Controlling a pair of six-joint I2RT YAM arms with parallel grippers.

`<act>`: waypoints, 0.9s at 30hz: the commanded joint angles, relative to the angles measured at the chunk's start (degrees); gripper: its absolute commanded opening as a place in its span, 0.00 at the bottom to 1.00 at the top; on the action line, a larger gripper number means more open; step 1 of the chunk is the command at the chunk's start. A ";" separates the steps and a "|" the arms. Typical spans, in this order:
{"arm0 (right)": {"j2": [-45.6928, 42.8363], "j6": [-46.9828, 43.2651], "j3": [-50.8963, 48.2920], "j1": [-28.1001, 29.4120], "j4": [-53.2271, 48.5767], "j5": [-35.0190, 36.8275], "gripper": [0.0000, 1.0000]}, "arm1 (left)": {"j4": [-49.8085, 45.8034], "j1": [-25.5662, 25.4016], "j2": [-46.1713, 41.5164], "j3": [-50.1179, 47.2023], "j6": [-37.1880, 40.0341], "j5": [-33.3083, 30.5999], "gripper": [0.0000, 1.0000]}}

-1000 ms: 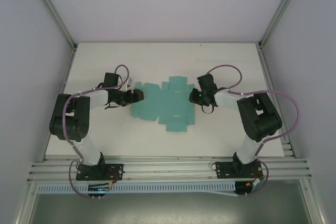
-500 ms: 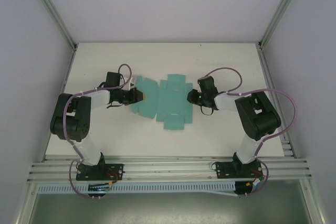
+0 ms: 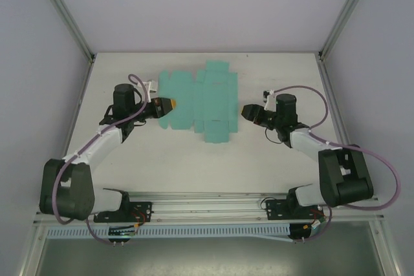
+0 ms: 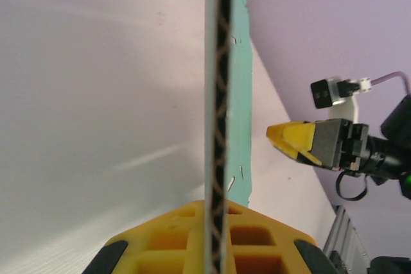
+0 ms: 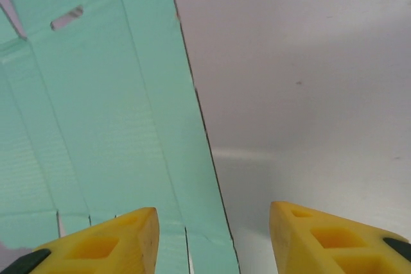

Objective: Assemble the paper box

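Note:
The paper box (image 3: 200,101) is a flat teal die-cut card with flaps and slots, held unfolded above the middle of the white table. My left gripper (image 3: 165,105) is shut on its left edge. In the left wrist view the card (image 4: 218,94) runs edge-on between my yellow fingers (image 4: 270,248), with its teal face (image 4: 239,81) to the right. My right gripper (image 3: 246,113) stands open just right of the card, apart from it. In the right wrist view the card's right edge (image 5: 192,94) runs up between my spread fingertips (image 5: 119,242).
The white table (image 3: 194,166) has bare room in front of the card and on both sides. Aluminium posts (image 3: 65,14) stand at the back corners, and a rail (image 3: 207,208) runs along the near edge. Across the card, the left wrist view takes in the right gripper (image 4: 295,142).
The left gripper has shut on the card's left edge and lifted it. The right gripper has opened, let go of the card and drawn back to the right.

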 commanded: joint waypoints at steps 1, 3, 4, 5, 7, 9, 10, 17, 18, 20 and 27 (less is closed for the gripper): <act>-3.75 -1.52 -0.29 -0.06 2.82 -7.72 0.50 | 4.77 0.07 -3.86 -1.41 -4.64 3.67 0.00; -5.41 -1.71 -0.62 -0.01 3.14 -8.42 0.51 | 4.35 0.05 -5.83 -1.50 -4.99 3.57 0.00; -6.03 -1.58 -0.80 -0.06 3.56 -8.77 0.52 | 4.47 0.05 -6.54 -1.62 -5.09 3.69 0.00; -6.66 -1.68 -1.04 -0.03 4.21 -9.09 0.53 | 5.41 0.04 -7.35 -1.97 -5.23 4.82 0.00; -7.34 -1.40 -1.26 -0.22 5.08 -9.29 0.53 | 7.52 0.02 -8.58 -2.74 -6.51 6.41 0.00; -7.79 -1.70 -1.09 0.01 4.46 -9.28 0.53 | 9.26 0.06 -9.82 -3.34 -7.40 7.66 0.00; -7.92 -1.51 -1.08 -0.01 4.53 -9.14 0.53 | 9.38 0.01 -10.41 -3.47 -7.61 7.57 0.00; -7.79 -0.30 -1.36 0.31 9.14 -13.29 0.33 | 9.25 0.04 -12.36 -4.03 -8.42 7.11 0.00; -7.71 -0.05 -1.76 0.49 10.98 -14.06 0.32 | 10.43 0.06 -12.28 -4.47 -8.95 7.55 0.00; -7.29 0.37 -1.96 0.53 13.07 -14.61 0.18 | 12.27 0.07 -11.95 -5.18 -9.71 8.43 0.00; -8.17 -3.61 -0.97 0.85 10.53 -12.02 0.00 | 8.13 0.05 -12.64 -5.95 -6.82 5.69 0.21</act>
